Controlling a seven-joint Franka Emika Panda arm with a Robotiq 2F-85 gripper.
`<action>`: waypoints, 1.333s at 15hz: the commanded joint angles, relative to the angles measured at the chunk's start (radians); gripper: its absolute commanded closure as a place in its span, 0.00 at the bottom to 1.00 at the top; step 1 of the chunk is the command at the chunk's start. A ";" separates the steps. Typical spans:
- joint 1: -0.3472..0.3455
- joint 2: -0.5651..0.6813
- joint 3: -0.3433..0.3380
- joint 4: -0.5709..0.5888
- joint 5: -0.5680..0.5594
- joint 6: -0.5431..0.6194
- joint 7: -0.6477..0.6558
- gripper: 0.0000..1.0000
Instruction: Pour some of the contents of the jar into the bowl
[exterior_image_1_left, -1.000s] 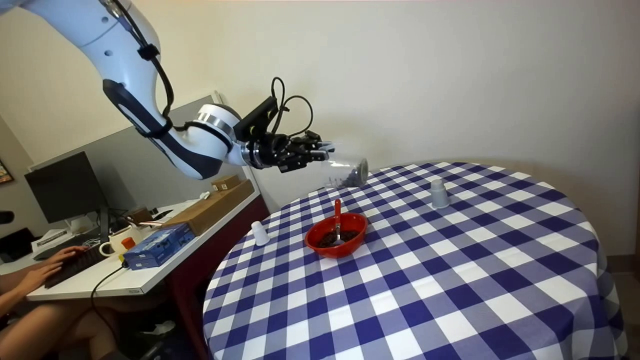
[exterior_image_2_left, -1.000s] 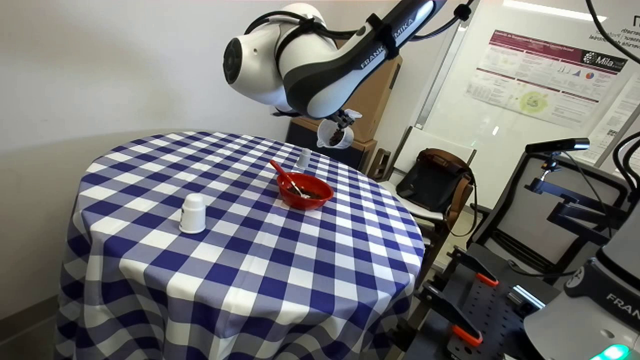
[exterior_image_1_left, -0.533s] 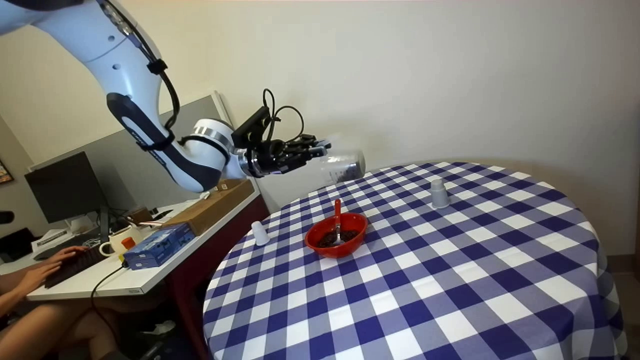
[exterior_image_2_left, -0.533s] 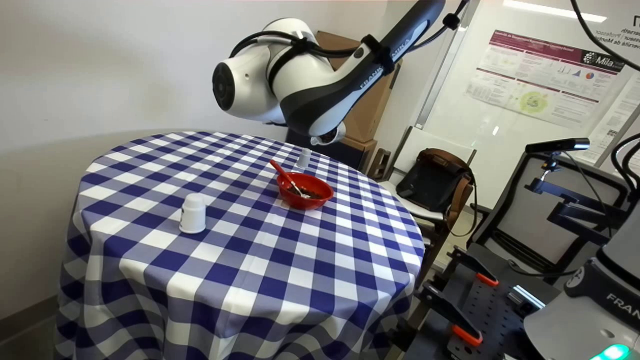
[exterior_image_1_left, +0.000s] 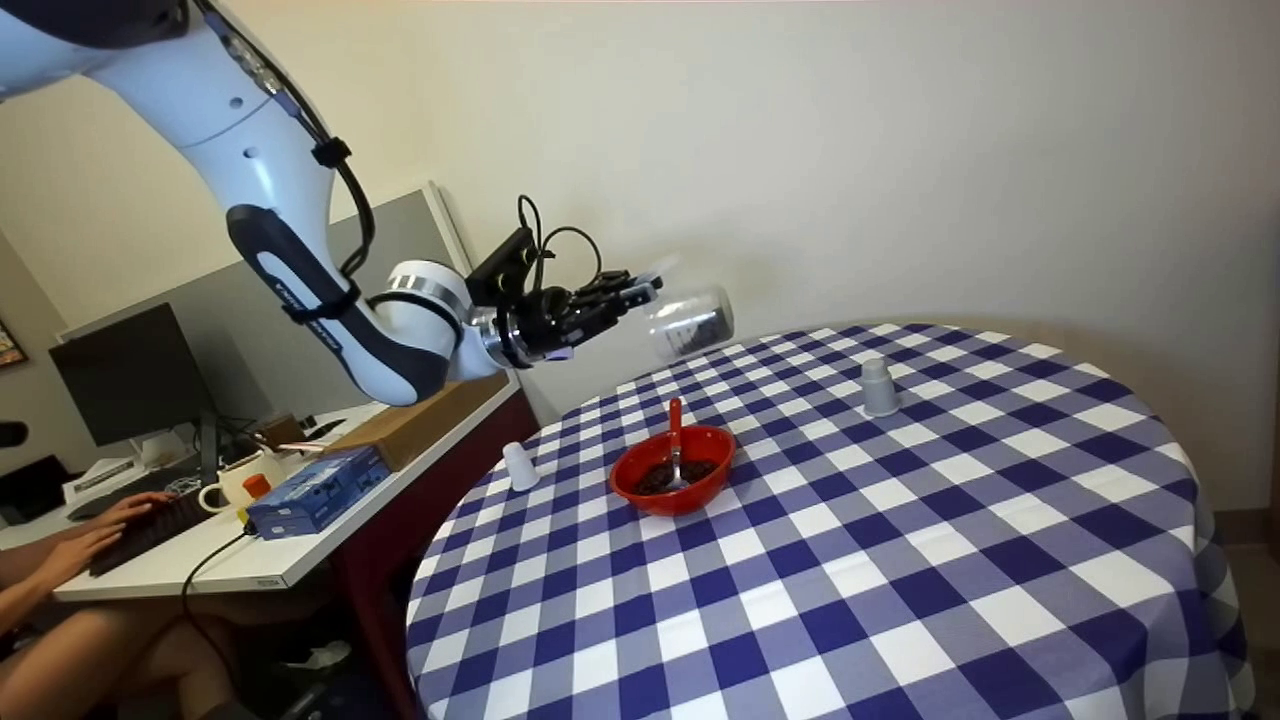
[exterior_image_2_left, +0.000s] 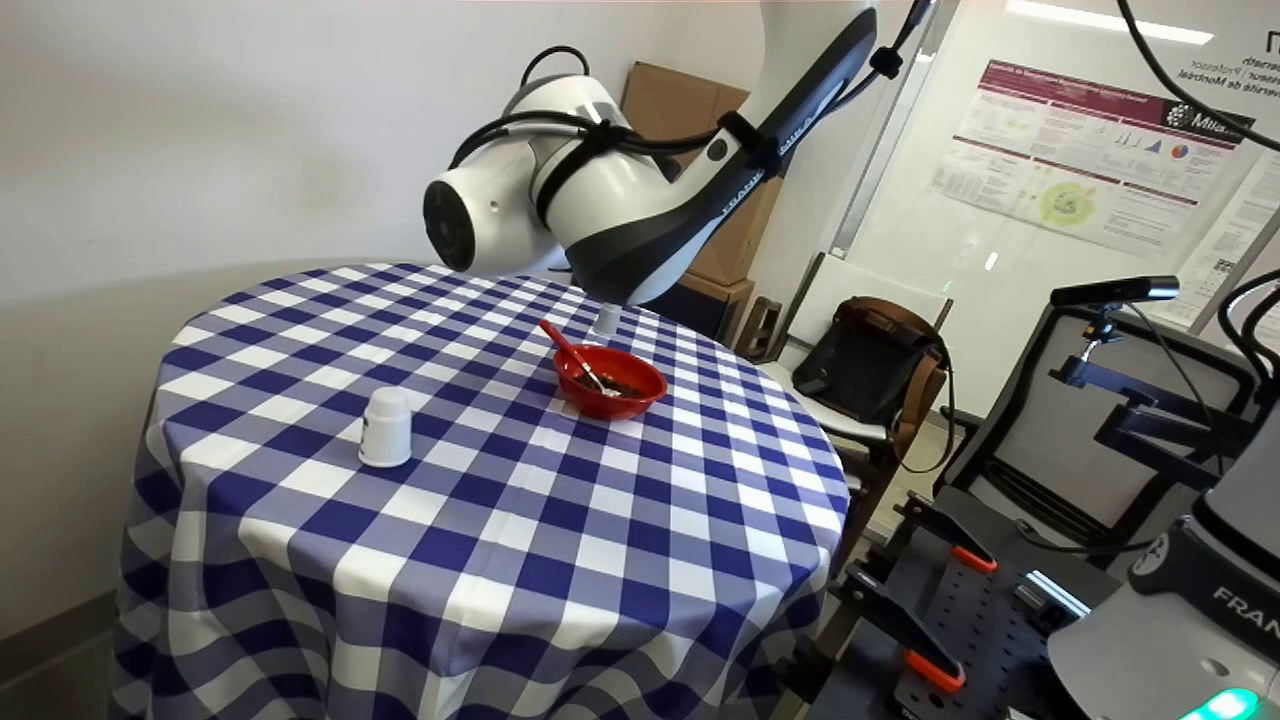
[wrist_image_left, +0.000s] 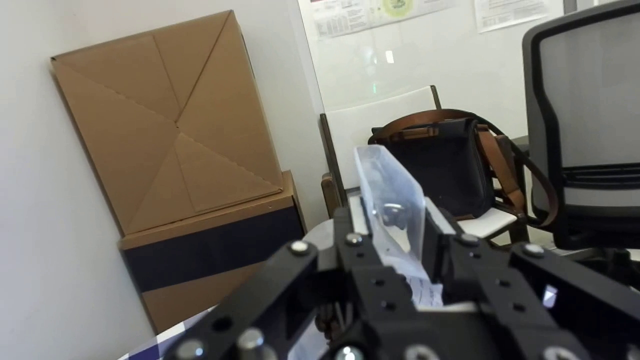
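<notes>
- Checked cloth (exterior_image_1_left: 900, 570) carries the bowl (exterior_image_1_left: 690, 503), dark bits (exterior_image_1_left: 655, 480) inside.
- Jar (exterior_image_1_left: 690, 322), tilted with bits inside, hangs at twelve o'clock from the bowl in an exterior view.
- Gripper (wrist_image_left: 398, 215) pinches its handle (wrist_image_left: 390, 195).
- Pouring looks partly done; setting-down likely remains.

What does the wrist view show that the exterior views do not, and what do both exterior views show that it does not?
Only the wrist view clearly shows the handle of the jar between both fingers of the gripper. Only the exterior views show the red bowl and its red-handled utensil. All share the checked tablecloth, a sliver in the wrist view.
</notes>
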 joint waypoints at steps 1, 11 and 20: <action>0.016 0.016 0.005 -0.014 -0.060 -0.057 0.001 0.88; 0.029 0.044 0.008 -0.055 -0.152 -0.120 -0.002 0.88; 0.009 0.046 0.022 -0.059 -0.148 -0.116 0.001 0.88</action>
